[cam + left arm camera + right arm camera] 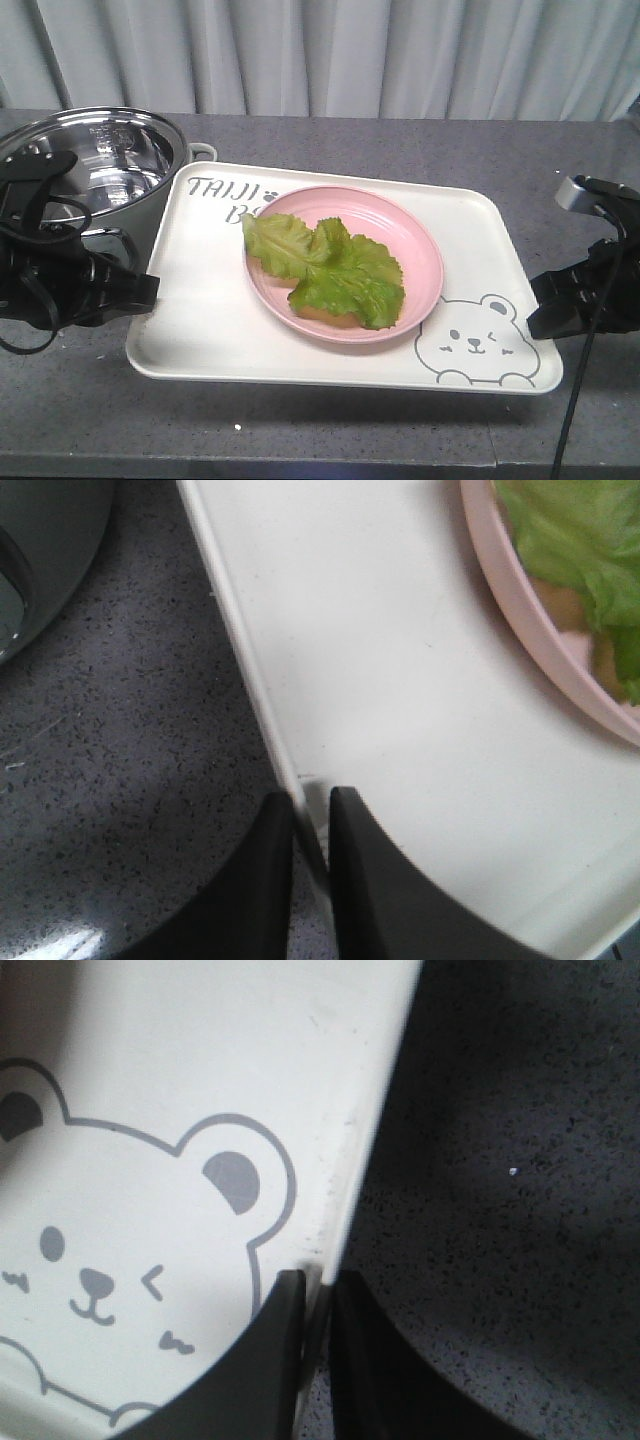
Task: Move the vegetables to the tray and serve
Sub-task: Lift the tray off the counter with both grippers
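The cream-white tray point(200, 300) with the bear drawing hangs a little above the grey counter and casts a shadow under it. Green lettuce vegetables point(330, 265) lie on a round pink plate point(420, 250) in the tray's middle. My left gripper point(140, 290) is shut on the tray's left rim point(255, 700); in the left wrist view its gripper point(312, 805) straddles the rim, one finger on each side. My right gripper point(540, 300) is shut on the tray's right rim point(375, 1130), and in the right wrist view the gripper point(318, 1285) pinches the edge beside the bear.
A steel pot point(100, 165) with a white handle stands at the back left, close to the tray's left corner. The grey speckled counter point(330, 435) runs to a front edge just below the tray. A curtain hangs behind.
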You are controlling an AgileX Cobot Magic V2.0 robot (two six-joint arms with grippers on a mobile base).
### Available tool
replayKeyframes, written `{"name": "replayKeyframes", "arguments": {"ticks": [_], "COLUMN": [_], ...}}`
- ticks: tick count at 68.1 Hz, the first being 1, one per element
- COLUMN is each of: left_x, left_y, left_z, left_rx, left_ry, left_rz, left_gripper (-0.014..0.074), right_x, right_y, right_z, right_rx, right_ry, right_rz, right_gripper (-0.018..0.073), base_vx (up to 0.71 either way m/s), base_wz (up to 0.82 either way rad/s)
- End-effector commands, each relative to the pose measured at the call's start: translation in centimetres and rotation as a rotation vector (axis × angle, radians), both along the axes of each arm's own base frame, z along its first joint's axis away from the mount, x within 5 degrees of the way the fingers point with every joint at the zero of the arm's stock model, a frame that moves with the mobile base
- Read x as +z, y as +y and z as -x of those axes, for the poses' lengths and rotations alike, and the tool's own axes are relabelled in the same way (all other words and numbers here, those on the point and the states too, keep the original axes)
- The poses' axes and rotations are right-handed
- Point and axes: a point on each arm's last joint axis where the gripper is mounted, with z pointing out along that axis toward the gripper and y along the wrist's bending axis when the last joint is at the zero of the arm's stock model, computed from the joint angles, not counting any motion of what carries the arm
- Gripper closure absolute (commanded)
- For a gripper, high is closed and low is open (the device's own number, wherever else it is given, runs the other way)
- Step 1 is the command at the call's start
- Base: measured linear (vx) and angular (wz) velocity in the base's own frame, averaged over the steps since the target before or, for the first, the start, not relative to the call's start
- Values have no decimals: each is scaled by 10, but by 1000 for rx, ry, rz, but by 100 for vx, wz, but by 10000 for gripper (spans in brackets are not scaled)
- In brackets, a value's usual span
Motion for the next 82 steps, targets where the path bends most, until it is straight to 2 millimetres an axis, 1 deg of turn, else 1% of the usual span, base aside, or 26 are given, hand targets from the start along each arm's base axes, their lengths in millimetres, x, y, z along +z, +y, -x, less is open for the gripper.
{"name": "replayKeyframes", "arguments": {"ticks": [1, 13, 25, 35, 53, 82], "left_x": [20, 19, 18, 21, 39, 40], "left_y": [-9, -9, -9, -9, -4, -3], "left_z": [6, 8, 9, 12, 28, 29], "left_rx": [-11, -23, -32, -35, -32, -34], "left_ry": [-48, -27, -8, -12, -95, -99], "left_rz": [103, 99, 96, 98, 122, 116], "left_gripper": [603, 603, 603, 603, 603, 603], "right_x": [29, 39, 46, 48, 53, 56], "right_y": [16, 18, 19, 19, 19, 20], "right_z": [13, 24, 30, 32, 36, 39], "right_rx": [47, 56, 42, 37, 34, 39], "right_ry": [-44, -51, -61, -59, -85, -96], "right_rz": [-111, -114, -119, -122, -119, -118], "right_gripper": [564, 564, 564, 564, 564, 562], "base_vx": [0, 0, 0, 0, 0, 0], "base_wz": [0, 0, 0, 0, 0, 0]}}
